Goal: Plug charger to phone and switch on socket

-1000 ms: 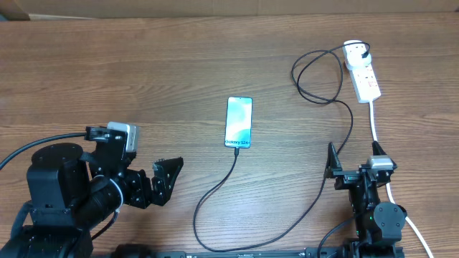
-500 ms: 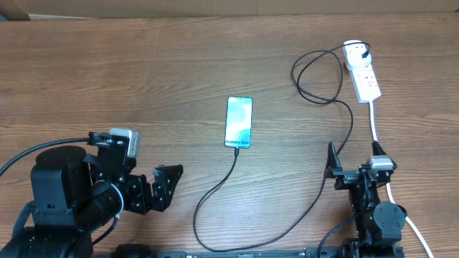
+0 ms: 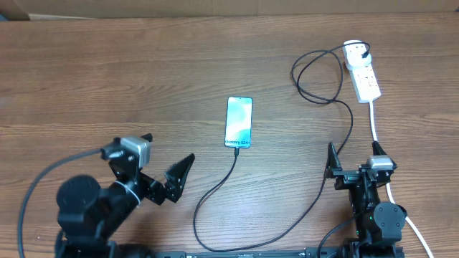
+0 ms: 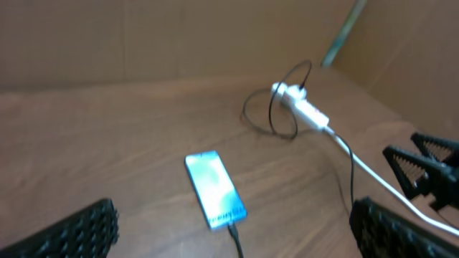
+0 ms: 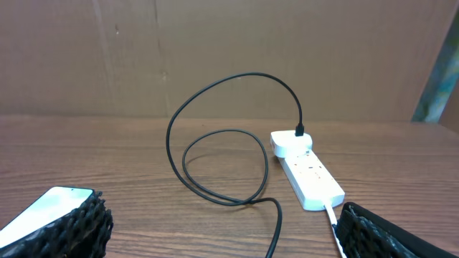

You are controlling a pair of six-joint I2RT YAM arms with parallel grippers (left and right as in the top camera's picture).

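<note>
slim smartphone with light blue-teal screen (image 3: 239,122) lies flat, mid wooden counter (image 3: 107,72). long thin black charger cable (image 5: 244,74) meets its near end, sweeps right and loops. its plug sits in the far end of the small white power strip (image 3: 363,72), far right. left hand (image 3: 169,146) near left, spread wide, holding nothing. right hand (image 3: 353,156) near right, spread wide, holding nothing, beside the thick white cord (image 3: 374,122).

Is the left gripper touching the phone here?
Apart. The overhead view shows the left gripper open and empty, with a stretch of bare table between it and the phone.
</note>
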